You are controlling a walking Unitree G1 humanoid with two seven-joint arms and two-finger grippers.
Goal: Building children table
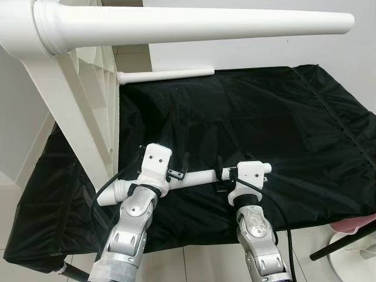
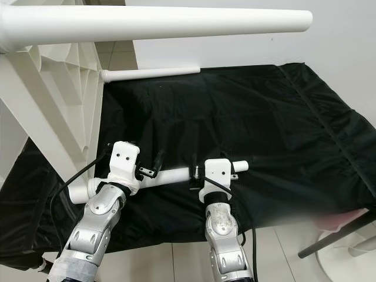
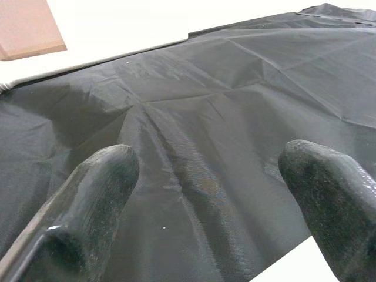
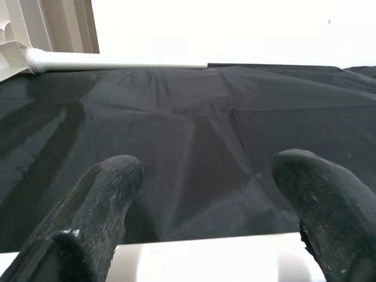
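Nearest the robot, a fitted white table leg [image 1: 197,178] lies crosswise on the black cloth [image 1: 247,111], close to the cloth's front edge. Both tools are at it. The right tool [image 4: 205,170] has its fingers apart, with the leg lying between them near their roots, so it is straddled, not clamped. The left tool [image 3: 208,170] is also spread wide, over the leg near its thicker end.

The round leg is fixed to the frame, so it cannot roll away. If one finger touches it before the other, it would not roll off the front edge onto the floor tiles. The slack, wrinkled cloth could still drag under a finger. If only one tool closes, far from the middle, the frame would likely tip when lifted.

Farther off, at the left, the white table frame [image 1: 70,117] stands on its side. One fitted leg [image 1: 205,24] juts out high above the arms, so a raised arm could strike it. Another fitted leg [image 1: 167,74] reaches along the far edge of the cloth.

There are no containers. The cloth only carries the parts.
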